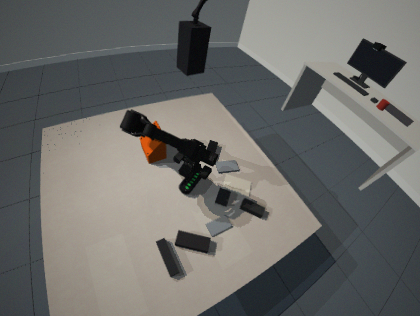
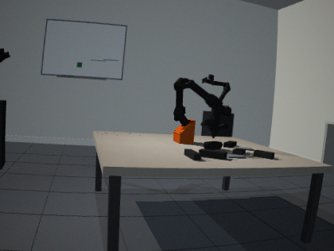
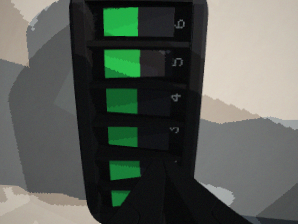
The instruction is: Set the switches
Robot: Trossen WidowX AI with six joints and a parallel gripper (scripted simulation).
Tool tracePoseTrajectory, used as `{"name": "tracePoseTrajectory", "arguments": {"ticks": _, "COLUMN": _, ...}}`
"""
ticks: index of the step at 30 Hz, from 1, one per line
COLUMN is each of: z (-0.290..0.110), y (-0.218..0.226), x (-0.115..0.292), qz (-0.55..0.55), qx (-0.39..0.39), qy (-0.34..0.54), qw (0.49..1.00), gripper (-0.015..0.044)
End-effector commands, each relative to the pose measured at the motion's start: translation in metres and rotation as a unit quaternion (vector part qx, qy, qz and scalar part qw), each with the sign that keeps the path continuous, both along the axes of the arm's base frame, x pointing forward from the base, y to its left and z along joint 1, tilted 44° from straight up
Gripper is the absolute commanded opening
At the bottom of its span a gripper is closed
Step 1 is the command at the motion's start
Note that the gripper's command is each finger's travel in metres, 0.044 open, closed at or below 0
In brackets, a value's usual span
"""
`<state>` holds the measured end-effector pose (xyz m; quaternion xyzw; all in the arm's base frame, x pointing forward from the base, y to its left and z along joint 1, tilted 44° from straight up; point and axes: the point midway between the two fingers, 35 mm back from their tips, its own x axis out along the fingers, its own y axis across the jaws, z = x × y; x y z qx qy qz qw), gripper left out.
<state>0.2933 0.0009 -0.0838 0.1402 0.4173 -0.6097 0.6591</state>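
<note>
The dark grey controller unit (image 1: 194, 183) (image 2: 213, 144) (image 3: 143, 96) sits flat on its base near the middle of the bench (image 1: 90, 215). In the wrist view it runs down the middle of the frame, with 6 printed at its far end. Its six rocker switches run in a row with their green ends on the left. Switches 6 and 5 show bright green, and 4 and 3 look darker. My gripper (image 3: 161, 169) (image 1: 196, 172) (image 2: 213, 134) is shut on nothing. Its tips point straight down just above switch 2 and hide part of switches 2 and 1.
An orange block (image 1: 154, 150) (image 2: 184, 133) stands just behind the unit by the arm's base. Dark modules (image 1: 193, 241) (image 1: 170, 257) (image 1: 222, 196) (image 1: 252, 206) and flat grey plates (image 1: 227, 166) (image 1: 219, 227) lie to the front and right. A pale plate (image 1: 237, 183) lies beside them.
</note>
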Motion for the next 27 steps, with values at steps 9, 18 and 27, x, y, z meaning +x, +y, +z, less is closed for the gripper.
{"name": "tracePoseTrajectory", "arguments": {"ticks": 9, "z": -0.015, "y": -0.015, "x": -0.002, "qz": 0.001, "qx": -0.001, "qy": 0.002, "qw": 1.000, "gripper": 0.0000}}
{"name": "tracePoseTrajectory", "arguments": {"ticks": 18, "z": -0.023, "y": -0.023, "x": -0.003, "qz": 0.001, "qx": -0.001, "qy": 0.003, "qw": 1.000, "gripper": 0.0000}}
{"name": "tracePoseTrajectory", "arguments": {"ticks": 27, "z": -0.024, "y": -0.024, "x": -0.003, "qz": 0.001, "qx": -0.001, "qy": 0.003, "qw": 1.000, "gripper": 0.0000}}
